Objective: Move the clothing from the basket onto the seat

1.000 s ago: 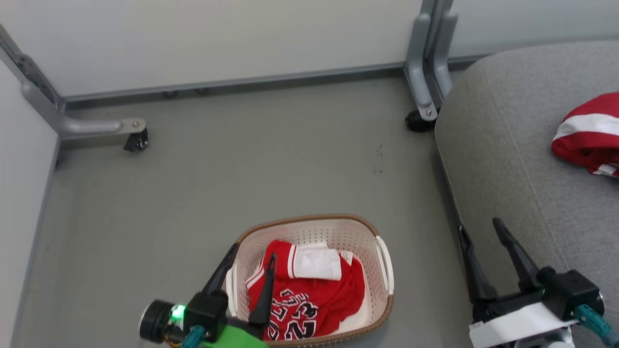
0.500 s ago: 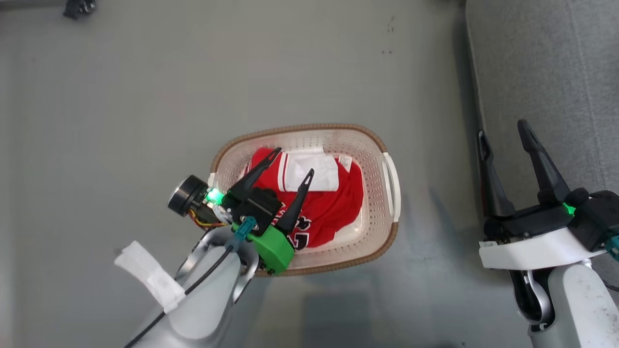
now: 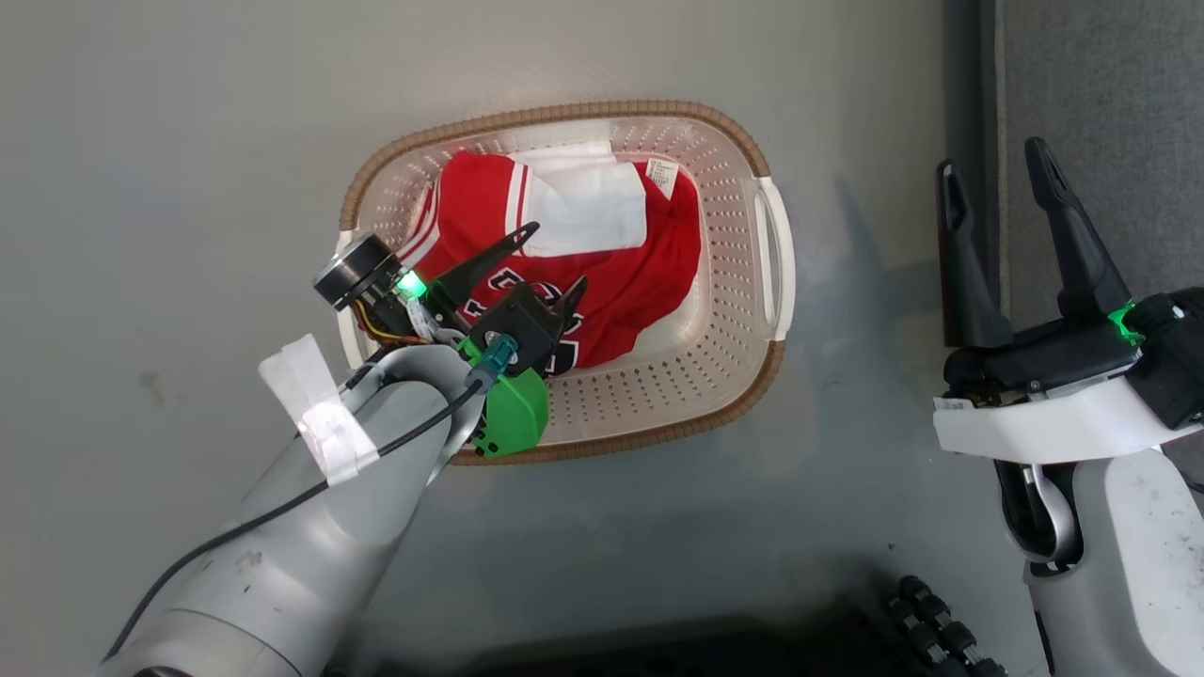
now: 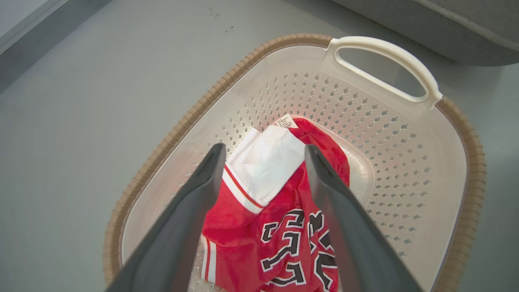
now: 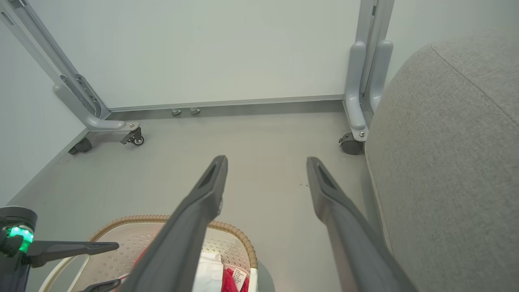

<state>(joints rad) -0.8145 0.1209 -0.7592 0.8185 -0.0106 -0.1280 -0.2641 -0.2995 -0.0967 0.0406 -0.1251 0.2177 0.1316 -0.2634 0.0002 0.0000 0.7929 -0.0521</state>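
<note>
The left claw (image 3: pixel 560 253) (spread wide, holding nothing) hangs over the clothing (image 3: pixel 649 268) in the basket (image 3: pixel 734 395).

The head camera looks straight down on the basket (image 3: pixel 734 254), the left wrist closely into it, the right wrist low toward the wall (image 5: pixel 227 52).

The light is soft, even and bright in all my views, with no hard glare. In the head view a faint shadow lies on the floor (image 3: pixel 141 188) right of the basket (image 3: pixel 724 235), and the bottom edge goes dark. My own fingers (image 4: pixel 174 239) look blurred low in both wrist views, and the wide lens tilts the metal posts (image 5: pixel 357 81) in the right one's upper corners.
</note>
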